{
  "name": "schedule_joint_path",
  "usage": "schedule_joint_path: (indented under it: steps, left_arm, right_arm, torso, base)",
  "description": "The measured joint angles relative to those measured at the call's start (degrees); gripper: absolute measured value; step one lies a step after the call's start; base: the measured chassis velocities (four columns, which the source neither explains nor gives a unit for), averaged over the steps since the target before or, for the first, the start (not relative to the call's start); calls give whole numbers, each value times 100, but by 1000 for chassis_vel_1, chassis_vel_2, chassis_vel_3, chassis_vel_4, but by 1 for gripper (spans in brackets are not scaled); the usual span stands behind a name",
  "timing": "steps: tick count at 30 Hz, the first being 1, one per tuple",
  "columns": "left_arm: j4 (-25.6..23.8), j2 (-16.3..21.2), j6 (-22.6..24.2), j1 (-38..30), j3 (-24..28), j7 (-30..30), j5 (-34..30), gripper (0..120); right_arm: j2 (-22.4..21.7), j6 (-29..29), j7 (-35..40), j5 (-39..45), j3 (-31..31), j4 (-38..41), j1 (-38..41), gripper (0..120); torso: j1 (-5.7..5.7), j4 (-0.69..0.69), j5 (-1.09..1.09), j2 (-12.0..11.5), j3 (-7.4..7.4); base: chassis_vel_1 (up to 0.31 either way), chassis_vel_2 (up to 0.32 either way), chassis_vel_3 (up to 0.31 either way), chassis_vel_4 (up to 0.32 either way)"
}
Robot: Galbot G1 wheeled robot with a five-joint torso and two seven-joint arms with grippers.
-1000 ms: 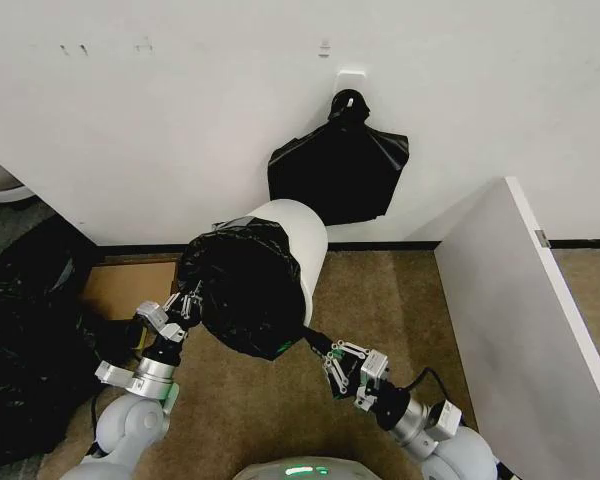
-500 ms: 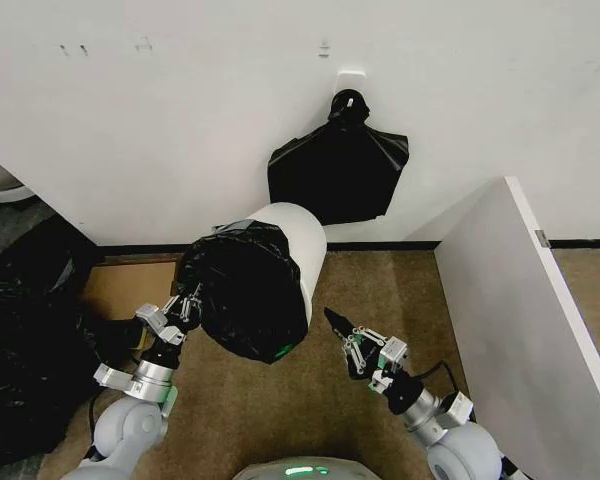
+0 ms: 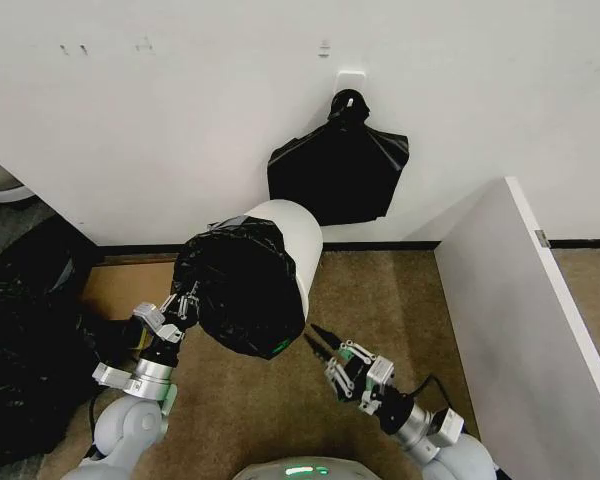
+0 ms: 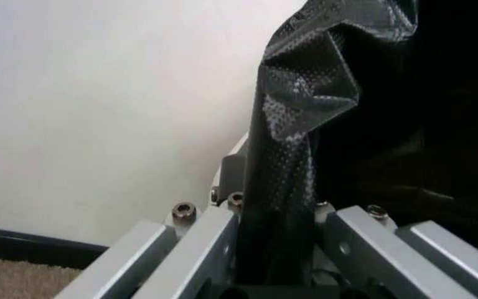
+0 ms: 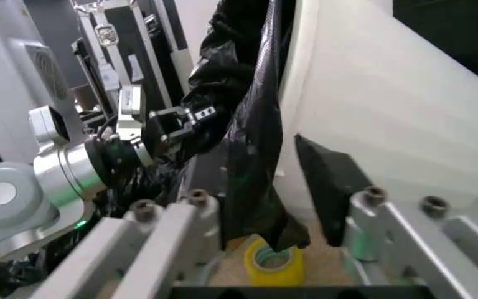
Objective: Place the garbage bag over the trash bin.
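Bag [image 3: 242, 290] already covers the bin [image 3: 292, 232] mouth; your left end effector [image 3: 185, 303] pinches its edge, right end effector [image 3: 325, 352] partly open, empty, just below the bin

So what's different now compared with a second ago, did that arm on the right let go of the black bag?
Yes. The right gripper was at the garbage bag's lower edge a second ago; it pulled away to the right, then came partway back, and now sits open just off the bag. The left gripper stays clamped on the bag's other side. The trash bin has hardly moved, and the bag is still over its mouth.
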Motion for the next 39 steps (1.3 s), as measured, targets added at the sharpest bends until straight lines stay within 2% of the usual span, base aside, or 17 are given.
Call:
schedule_joint_path:
  steps: [1,2,5,8,11,12,14,16,21,23,31,39]
  left_arm:
    - [0,-1,0,0,1,0,-1,1]
    - [-2,-4,0,0,8,-1,-5,1]
    - [-7,-6,0,3,15,-1,-5,1]
    - [-14,-11,2,10,33,3,-5,1]
    - [-15,-13,3,9,40,5,-5,1]
    - [-16,-19,6,5,51,6,-6,1]
    - [-17,-20,10,1,56,6,-5,1]
    - [-18,-20,11,-1,56,6,-5,1]
    - [-40,-5,13,12,44,6,-5,1]
    - [-47,-4,13,14,42,6,-6,1]
    - [-70,-5,17,19,35,3,-22,1]
    - [-83,5,31,27,35,7,-24,1]
  right_arm:
    - [2,6,-14,-2,-1,-8,1,32]
    - [24,32,-71,-29,-6,-50,19,41]
    - [43,33,-52,-47,-10,-57,33,48]
    - [98,-14,213,-206,-18,-47,62,63]
    - [112,-21,280,-260,-22,-45,69,66]
    - [129,-28,335,-314,-36,-34,70,72]
    - [131,-38,339,-327,-48,-22,63,63]
    - [131,-45,336,-328,-50,-18,62,60]
    - [130,-51,264,-318,-50,-21,76,37]
    - [132,-50,263,-318,-50,-22,77,34]
    - [152,-30,277,-303,-65,3,74,1]
    - [161,-14,429,0,-72,-10,97,0]
  torso:
    - [0,0,0,0,0]
    - [0,0,0,0,0]
    - [0,0,0,0,0]
    - [0,0,0,0,0]
    - [0,0,0,0,0]
    - [0,0,0,0,0]
    - [0,0,0,0,0]
    - [0,0,0,0,0]
    - [0,0,0,0,0]
    - [0,0,0,0,0]
    - [0,-1,0,0,0]
    - [0,0,0,0,0]
  base:
    - [0,0,0,0]
    - [0,0,0,0]
    - [0,0,0,0]
    - [0,0,0,0]
    - [0,0,0,0]
    - [0,0,0,0]
    - [0,0,0,0]
    - [0,0,0,0]
    - [0,0,0,0]
    - [0,0,0,0]
    - [0,0,0,0]
    - [0,0,0,0]
